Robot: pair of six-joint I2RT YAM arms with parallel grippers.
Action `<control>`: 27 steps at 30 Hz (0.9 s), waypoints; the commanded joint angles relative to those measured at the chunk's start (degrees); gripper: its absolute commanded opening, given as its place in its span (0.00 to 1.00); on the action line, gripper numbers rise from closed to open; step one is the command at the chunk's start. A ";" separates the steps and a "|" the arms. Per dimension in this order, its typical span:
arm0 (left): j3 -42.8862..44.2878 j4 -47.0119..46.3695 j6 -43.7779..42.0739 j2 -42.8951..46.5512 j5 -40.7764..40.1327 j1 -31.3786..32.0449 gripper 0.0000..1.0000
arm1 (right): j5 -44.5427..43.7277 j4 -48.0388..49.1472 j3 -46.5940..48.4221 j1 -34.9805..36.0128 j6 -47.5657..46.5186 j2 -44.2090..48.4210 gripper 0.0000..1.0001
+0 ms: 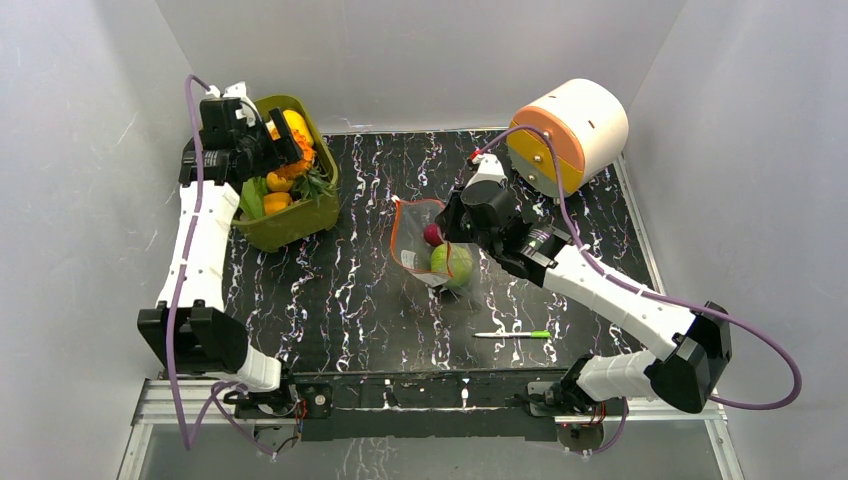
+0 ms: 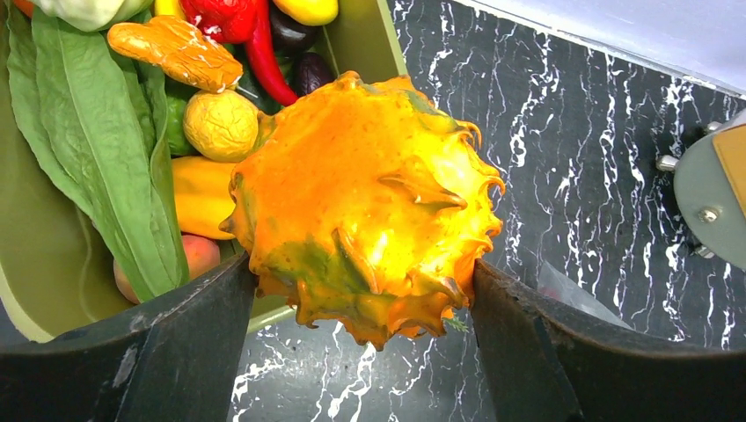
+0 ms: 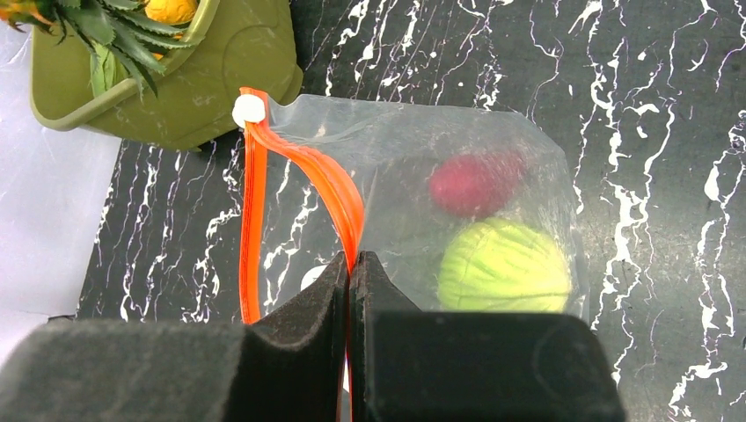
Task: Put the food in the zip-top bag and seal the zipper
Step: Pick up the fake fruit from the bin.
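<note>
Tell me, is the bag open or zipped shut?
The bag is open: its zipper strips bow apart from the white slider, and the right pincer pinches one strip.

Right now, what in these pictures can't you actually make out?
1. Right wrist view: the near end of the zipper and the near edge of the zip-top bag vanish behind the right gripper, which is shut on the zipper.
2. Left wrist view: the orange spiky fruit, held in the left gripper, blocks part of the green bin.
3. Top view: the markings on the pen are too small, and the right arm covers part of the bag.
</note>
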State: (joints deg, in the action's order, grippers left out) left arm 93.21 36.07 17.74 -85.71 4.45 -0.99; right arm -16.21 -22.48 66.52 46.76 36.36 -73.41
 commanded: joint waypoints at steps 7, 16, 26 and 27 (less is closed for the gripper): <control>0.20 -0.09 -1.02 5.23 1.42 0.65 0.42 | -3.97 -0.18 3.55 -0.20 0.88 0.53 0.00; 3.91 1.29 -0.77 6.23 3.96 0.69 0.42 | -4.54 -2.28 5.83 -0.19 -0.65 -0.15 0.00; 3.79 1.71 1.10 9.12 12.83 0.86 0.39 | -10.47 -2.58 7.93 -0.18 -9.72 0.43 0.00; 3.27 1.41 1.65 9.76 14.15 0.98 0.39 | -11.08 -2.68 8.25 -0.18 -10.86 0.31 0.00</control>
State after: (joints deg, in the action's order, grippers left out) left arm 95.33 38.02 17.61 -80.86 11.75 -0.56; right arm -23.20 -26.94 70.30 46.76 31.18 -73.76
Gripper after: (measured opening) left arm 0.813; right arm 0.009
